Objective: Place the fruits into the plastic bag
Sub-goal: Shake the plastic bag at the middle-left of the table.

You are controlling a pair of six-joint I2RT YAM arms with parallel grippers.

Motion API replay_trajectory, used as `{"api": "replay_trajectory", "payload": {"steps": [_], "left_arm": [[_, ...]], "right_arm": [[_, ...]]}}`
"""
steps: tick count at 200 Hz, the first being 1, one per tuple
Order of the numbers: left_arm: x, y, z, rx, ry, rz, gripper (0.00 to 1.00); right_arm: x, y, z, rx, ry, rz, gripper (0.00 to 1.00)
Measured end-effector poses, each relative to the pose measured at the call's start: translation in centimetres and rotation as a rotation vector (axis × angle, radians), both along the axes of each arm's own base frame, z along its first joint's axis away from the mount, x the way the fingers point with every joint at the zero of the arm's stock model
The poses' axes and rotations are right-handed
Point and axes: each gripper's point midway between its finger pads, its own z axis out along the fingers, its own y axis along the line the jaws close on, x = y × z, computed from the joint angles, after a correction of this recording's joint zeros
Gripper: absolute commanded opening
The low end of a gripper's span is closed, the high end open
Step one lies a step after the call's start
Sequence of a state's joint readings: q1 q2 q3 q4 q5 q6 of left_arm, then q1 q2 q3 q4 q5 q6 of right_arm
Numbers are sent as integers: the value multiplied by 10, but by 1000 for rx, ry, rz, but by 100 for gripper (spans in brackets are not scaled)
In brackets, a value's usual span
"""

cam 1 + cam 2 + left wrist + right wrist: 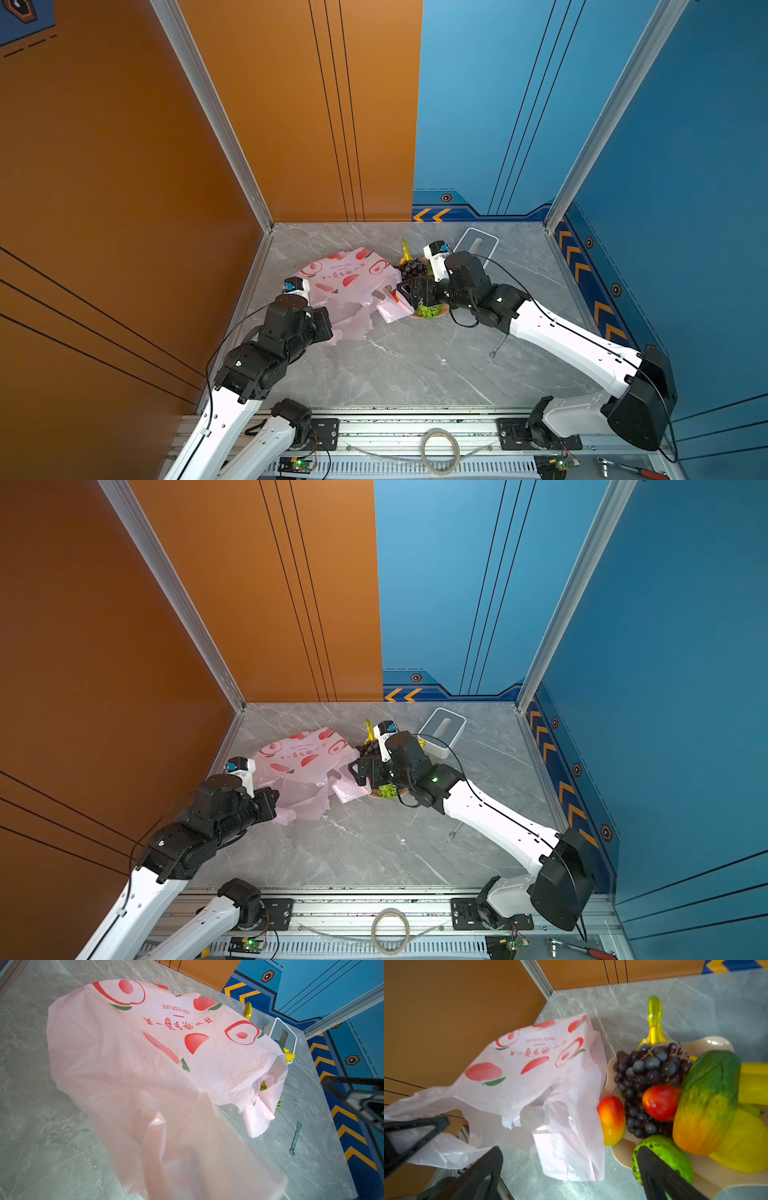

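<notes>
Left fingers (326,328) clamped, right fingers (660,1172) spread (wide)

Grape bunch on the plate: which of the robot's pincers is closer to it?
Right. The right pincer hangs open just beside the grape bunch, over the plate's edge. The left pincer is across the plastic bag from it, shut on the bag's near edge.

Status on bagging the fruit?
Done: nothing visibly in the plastic bag. In hand: left tool shut on the bag's edge; right tool open, empty, by the plate. Left: all fruits, including grapes, papaya and bananas, sit on the plate.
</notes>
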State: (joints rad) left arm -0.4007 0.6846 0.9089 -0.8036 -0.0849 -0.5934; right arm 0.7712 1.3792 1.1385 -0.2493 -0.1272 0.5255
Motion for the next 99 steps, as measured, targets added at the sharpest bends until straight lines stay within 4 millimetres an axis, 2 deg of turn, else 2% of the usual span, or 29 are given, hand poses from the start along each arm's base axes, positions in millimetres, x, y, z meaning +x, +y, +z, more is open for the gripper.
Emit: {"api": "replay_trajectory", "payload": {"steps": [23,43,60,78,99], "left_arm": [[0,-2,-1,-3,6,-7,0],[0,-2,-2,-3,10,-9,0],[1,-3,-2,-2,13,-10,0],[1,-3,-3,-4,15,-12,0],[1,-3,-3,-3,17,-13,0]], "right_arm": [[-1,0,-33,-49,55,0,95],[4,5,-51,-73,79,-1,91],[9,9,-63,-83,91,-1,84],[13,13,-75,-92,103,-3,71],[18,18,-86,-107,117,-1,46]]}}
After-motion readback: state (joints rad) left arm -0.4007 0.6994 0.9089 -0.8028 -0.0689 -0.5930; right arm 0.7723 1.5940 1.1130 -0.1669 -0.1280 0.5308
